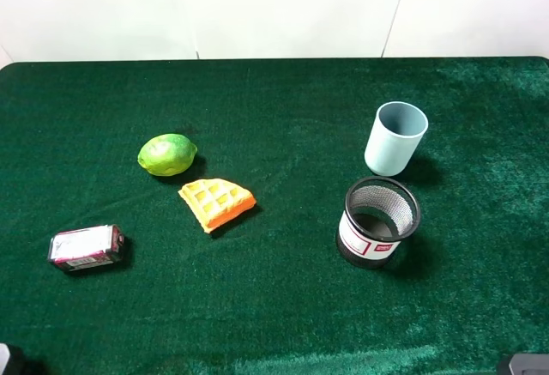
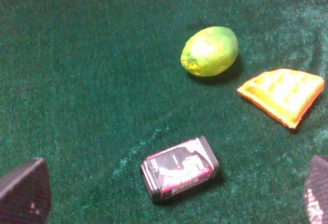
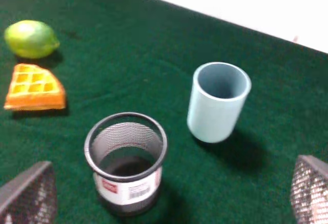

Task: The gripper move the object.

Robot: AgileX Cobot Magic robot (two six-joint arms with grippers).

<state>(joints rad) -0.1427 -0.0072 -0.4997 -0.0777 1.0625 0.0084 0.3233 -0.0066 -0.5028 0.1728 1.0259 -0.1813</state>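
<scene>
The object, a small black and dark red box (image 1: 86, 247) with white label panels, lies flat on the green cloth at the front left. In the left wrist view the box (image 2: 179, 168) lies between and just ahead of my left gripper's (image 2: 174, 185) spread fingers (image 2: 23, 193); the gripper is open, empty and above the cloth. My right gripper (image 3: 169, 190) is open and empty, hovering near the black mesh cup (image 3: 125, 162). In the high view only dark bits of the arms show at the bottom corners.
A lime (image 1: 167, 154) and an orange waffle wedge (image 1: 216, 202) lie behind and to the right of the box. The black mesh cup (image 1: 378, 222) and a light blue cup (image 1: 395, 137) stand upright on the right. A white wall runs behind the table's far edge.
</scene>
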